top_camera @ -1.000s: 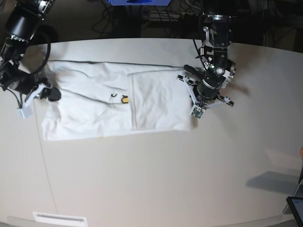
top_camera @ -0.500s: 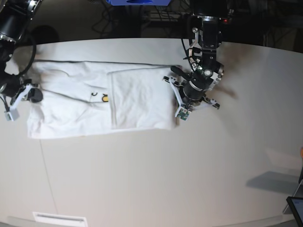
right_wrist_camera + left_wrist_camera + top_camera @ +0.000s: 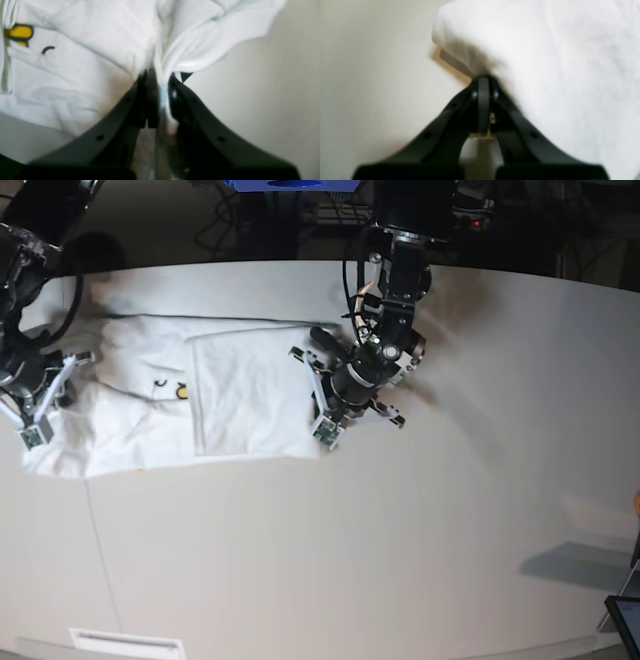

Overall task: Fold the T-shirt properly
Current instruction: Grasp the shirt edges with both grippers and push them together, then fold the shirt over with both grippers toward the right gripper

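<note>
Gripping the shirt (image 3: 200, 395) at both ends, the two arms hold it stretched across a pale table (image 3: 400, 530). The left gripper (image 3: 483, 82) has its jaws fully closed on the cloth edge; white fabric rises just ahead of its tips and fills the space to their right, with bare table to their left. The right gripper (image 3: 157, 75) is nearly closed, pinching a thin bunch of cloth between its jaws; a small dark tag shows just beside the tips. To the left of this gripper the shirt lies flat, with a bit of yellow and black print (image 3: 18, 32) peeking from under a folded layer. To its right is bare table.

In the base view the shirt forms a long white band between the grippers, with a doubled panel lying next to the left gripper.

The step in hand looks like dragging or positioning the half-folded shirt. To do it well, both arms should probably move at matching speed and height, keeping the cloth lightly taut so the doubled panel does not slide or wrinkle, and neither pinch should loosen until the cloth rests flat.

No containers are visible.
</note>
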`<state>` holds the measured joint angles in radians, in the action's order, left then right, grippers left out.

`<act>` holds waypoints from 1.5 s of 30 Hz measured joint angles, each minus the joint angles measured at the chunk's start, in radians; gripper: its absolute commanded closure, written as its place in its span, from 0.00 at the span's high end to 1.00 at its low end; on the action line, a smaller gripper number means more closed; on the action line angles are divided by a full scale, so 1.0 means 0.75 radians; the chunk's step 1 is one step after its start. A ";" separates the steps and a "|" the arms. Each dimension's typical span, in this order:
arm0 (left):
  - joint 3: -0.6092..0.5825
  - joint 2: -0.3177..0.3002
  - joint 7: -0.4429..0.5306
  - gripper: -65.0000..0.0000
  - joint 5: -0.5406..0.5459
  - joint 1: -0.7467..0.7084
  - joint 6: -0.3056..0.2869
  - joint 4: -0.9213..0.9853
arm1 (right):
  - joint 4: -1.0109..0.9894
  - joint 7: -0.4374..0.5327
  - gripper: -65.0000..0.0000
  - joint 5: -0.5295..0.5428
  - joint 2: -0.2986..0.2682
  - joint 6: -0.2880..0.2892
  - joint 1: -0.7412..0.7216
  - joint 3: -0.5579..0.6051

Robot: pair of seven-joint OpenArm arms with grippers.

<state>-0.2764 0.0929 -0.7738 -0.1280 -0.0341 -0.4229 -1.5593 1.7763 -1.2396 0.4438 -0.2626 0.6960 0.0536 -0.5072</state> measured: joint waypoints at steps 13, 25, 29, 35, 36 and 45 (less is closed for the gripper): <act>-0.002 0.046 0.015 0.00 0.016 0.033 -0.001 0.062 | 0.209 0.025 0.01 0.002 0.022 -0.316 0.025 0.268; -0.003 0.047 -0.019 0.00 0.022 0.041 -0.001 0.062 | 0.213 0.151 0.01 0.001 -0.007 -0.705 0.063 0.630; -0.005 0.046 -0.020 0.00 0.022 0.041 -0.001 0.061 | 0.246 0.151 0.01 0.003 -0.008 -0.792 0.062 0.726; -0.005 0.046 -0.020 0.00 0.022 0.042 -0.001 0.061 | 0.246 0.152 0.01 0.002 -0.011 -0.948 0.051 0.876; -0.005 0.046 -0.020 0.00 0.022 0.041 -0.001 0.061 | 0.246 0.152 0.01 0.006 -0.011 -0.961 0.051 0.898; -0.087 0.039 -0.025 0.00 0.001 0.042 0.009 0.065 | 0.273 0.156 0.01 0.007 -0.006 -1.135 0.043 1.020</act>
<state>-0.3416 0.1223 -0.7929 -0.1276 -0.0025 -0.4160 -1.5105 1.9812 -1.1229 0.4492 -0.2668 -0.1555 0.0856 0.2581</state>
